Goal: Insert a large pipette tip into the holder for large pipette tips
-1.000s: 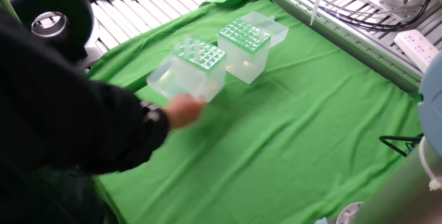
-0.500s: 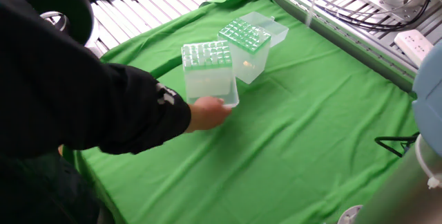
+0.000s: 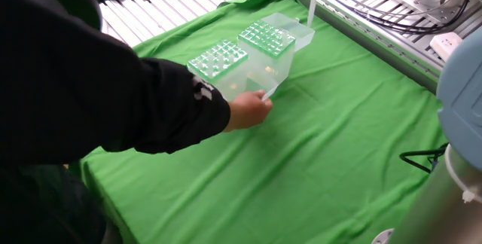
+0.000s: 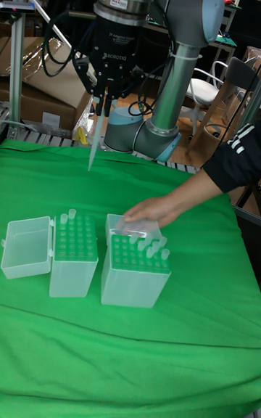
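My gripper (image 4: 102, 104) hangs above the green cloth behind the boxes, shut on the large pipette tip (image 4: 94, 141), which points down and slightly tilted. In the fixed view only the tip (image 3: 312, 1) shows, near the far box's open lid. The holder for large pipette tips (image 4: 135, 271) has a bright green holed top with a few tips on it. It stands beside another green-topped box (image 4: 72, 262). A person's hand (image 4: 151, 209) rests on the holder's clear lid (image 4: 135, 228). In the fixed view the holder (image 3: 219, 61) sits nearer the person's hand (image 3: 249, 109).
The person's dark-sleeved arm (image 3: 113, 93) reaches across the left of the cloth (image 3: 331, 138). The other box (image 3: 266, 42) has its lid (image 4: 27, 246) folded open. The robot's grey base (image 4: 141, 135) stands behind the cloth, beside a metal rail (image 3: 376, 37).
The person has set the holder down beside the other box, hand now at its lid. The held tip has shifted left in the fixed view, towards the boxes.
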Motion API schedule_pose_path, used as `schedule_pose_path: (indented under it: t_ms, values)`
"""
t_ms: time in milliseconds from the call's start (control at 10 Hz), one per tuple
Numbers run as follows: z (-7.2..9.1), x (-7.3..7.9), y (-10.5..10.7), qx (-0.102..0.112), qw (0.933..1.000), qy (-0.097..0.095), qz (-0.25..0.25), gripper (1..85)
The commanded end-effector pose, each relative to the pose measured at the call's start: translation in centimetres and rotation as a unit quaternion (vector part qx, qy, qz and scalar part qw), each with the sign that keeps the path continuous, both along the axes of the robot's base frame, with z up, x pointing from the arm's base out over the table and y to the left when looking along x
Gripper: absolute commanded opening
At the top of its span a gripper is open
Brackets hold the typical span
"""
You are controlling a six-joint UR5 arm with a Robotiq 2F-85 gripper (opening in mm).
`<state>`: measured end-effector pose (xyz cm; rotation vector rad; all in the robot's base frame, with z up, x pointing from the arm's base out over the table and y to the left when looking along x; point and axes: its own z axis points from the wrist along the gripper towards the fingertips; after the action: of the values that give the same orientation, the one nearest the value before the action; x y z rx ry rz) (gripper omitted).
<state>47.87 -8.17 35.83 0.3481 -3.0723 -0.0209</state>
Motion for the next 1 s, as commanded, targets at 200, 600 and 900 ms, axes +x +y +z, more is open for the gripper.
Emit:
schedule_pose_path:
  t_ms: [200,600,900]
  values:
    - [0.2,0.6,0.7,0.010,0.9999,-0.007,0.010,1.0]
    - [-4.2,6.1,0.9,0.017,0.9992,-0.019,0.032,1.0]
    - [-5.4,7.9,1.8,0.013,0.9992,-0.023,0.029,1.0]
